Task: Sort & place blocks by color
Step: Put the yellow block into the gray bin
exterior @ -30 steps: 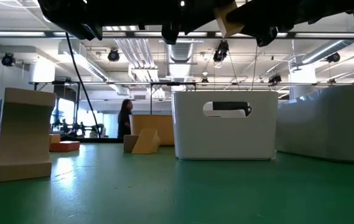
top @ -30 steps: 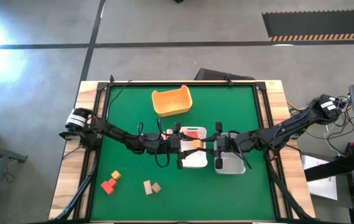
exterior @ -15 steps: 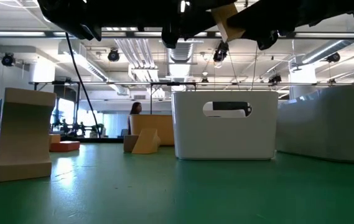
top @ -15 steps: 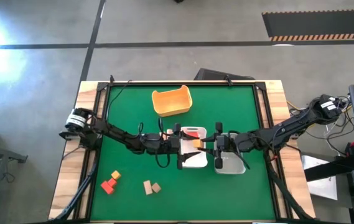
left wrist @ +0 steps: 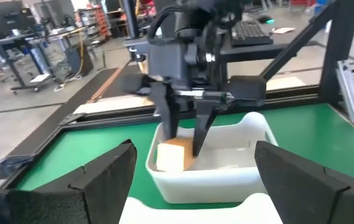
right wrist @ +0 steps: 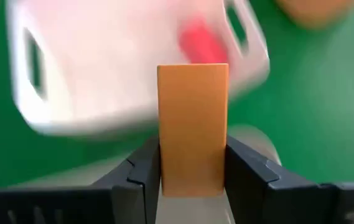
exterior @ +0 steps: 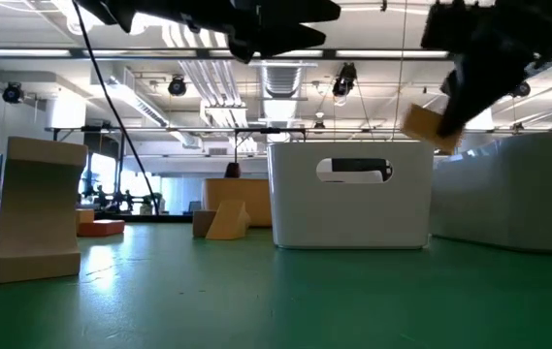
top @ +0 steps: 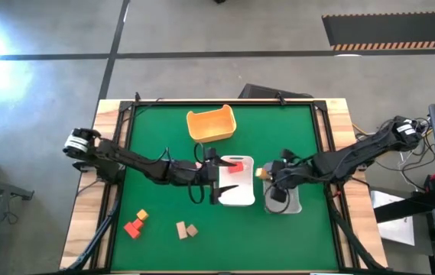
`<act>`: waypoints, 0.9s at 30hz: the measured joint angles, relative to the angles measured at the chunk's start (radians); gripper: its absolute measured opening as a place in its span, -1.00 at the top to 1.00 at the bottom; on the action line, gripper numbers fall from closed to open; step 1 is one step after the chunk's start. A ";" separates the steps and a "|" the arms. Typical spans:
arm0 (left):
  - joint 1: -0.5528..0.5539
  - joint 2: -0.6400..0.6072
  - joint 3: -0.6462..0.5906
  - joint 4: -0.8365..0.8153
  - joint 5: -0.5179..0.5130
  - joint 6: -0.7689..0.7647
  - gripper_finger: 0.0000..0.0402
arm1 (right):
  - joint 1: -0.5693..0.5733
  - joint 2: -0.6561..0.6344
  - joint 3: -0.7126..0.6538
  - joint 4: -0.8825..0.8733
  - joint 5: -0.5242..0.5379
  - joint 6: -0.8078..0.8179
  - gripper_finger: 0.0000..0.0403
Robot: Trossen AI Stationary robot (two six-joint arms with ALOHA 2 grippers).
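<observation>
Stood in a large hall: grey concrete floor point(top: 202, 30) crossed by dark lines, with a black mat point(top: 389, 29) edged in hazard stripes. Overhead, ran silver ducts point(exterior: 285, 82), pipes and hanging lamps point(exterior: 177, 86) under a bright ceiling. Farther back, held desks point(left wrist: 33, 46) and shelving amid clutter.

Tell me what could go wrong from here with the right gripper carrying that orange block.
1. The right gripper pinches only the upper end of the orange block, so it could tip or slip out before it is over a tray.
2. It hangs between the white tray holding a red block and the clear tray; a release here might land in the wrong tray or on the mat.
3. The open left gripper sits close by over the white tray, so the arms could bump.
</observation>
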 joint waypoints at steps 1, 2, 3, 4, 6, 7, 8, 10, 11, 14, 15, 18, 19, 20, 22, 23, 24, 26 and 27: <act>0.000 -0.009 0.000 -0.006 -0.005 0.000 -0.54 | 0.000 0.015 0.024 -0.089 -0.023 0.022 0.39; 0.000 -0.018 -0.001 -0.006 -0.009 0.000 -0.54 | 0.000 0.029 0.044 -0.164 -0.056 0.035 0.39; 0.000 -0.028 -0.002 -0.011 -0.010 0.000 -0.54 | 0.000 0.045 0.059 -0.225 -0.091 0.037 0.39; 0.000 -0.035 -0.002 -0.013 -0.010 0.000 -0.54 | 0.000 0.060 0.071 -0.270 -0.127 0.037 0.39; 0.000 -0.040 -0.002 -0.013 -0.010 0.000 -0.54 | 0.000 0.089 0.082 -0.324 -0.184 0.032 0.39; 0.000 -0.040 -0.002 -0.014 -0.010 0.000 -0.54 | 0.000 0.104 0.083 -0.345 -0.197 0.026 0.39; 0.000 -0.040 -0.002 -0.017 -0.010 0.000 -0.54 | 0.000 0.117 0.083 -0.357 -0.200 0.021 0.39; 0.000 -0.040 -0.002 -0.020 -0.010 0.000 -0.54 | 0.000 0.143 0.084 -0.363 -0.200 0.010 0.39; 0.000 -0.040 -0.002 -0.022 -0.010 0.000 -0.54 | 0.000 0.152 0.083 -0.362 -0.199 0.005 0.39; 0.000 -0.038 -0.003 -0.036 -0.010 0.000 -0.54 | 0.000 0.181 0.080 -0.360 -0.198 -0.019 0.39; 0.000 -0.038 -0.003 -0.040 -0.010 0.000 -0.54 | 0.000 0.188 0.080 -0.357 -0.193 -0.025 0.39; 0.000 -0.038 -0.003 -0.049 -0.011 0.000 -0.54 | 0.000 0.203 0.079 -0.356 -0.144 -0.039 0.33; 0.000 -0.038 -0.003 -0.051 -0.014 -0.001 -0.54 | 0.000 0.207 0.079 -0.356 -0.138 -0.045 0.30; 0.000 -0.038 -0.003 -0.056 -0.014 -0.001 -0.54 | 0.000 0.210 0.079 -0.356 -0.135 -0.049 0.26; 0.000 -0.038 -0.003 -0.073 -0.017 -0.016 -0.54 | 0.000 0.212 0.079 -0.356 -0.120 -0.050 0.17; 0.000 -0.038 -0.003 -0.088 -0.018 -0.028 -0.54 | 0.000 0.212 0.079 -0.356 -0.120 -0.049 0.14; 0.000 -0.037 -0.003 -0.103 -0.019 -0.041 -0.54 | 0.000 0.210 0.078 -0.356 -0.119 -0.048 0.11; 0.000 -0.036 -0.003 -0.134 -0.031 -0.057 -0.54 | 0.000 0.202 0.078 -0.356 -0.120 -0.047 0.06; 0.000 -0.036 -0.003 -0.153 -0.045 -0.069 -0.54 | 0.000 0.196 0.078 -0.356 -0.120 -0.041 0.05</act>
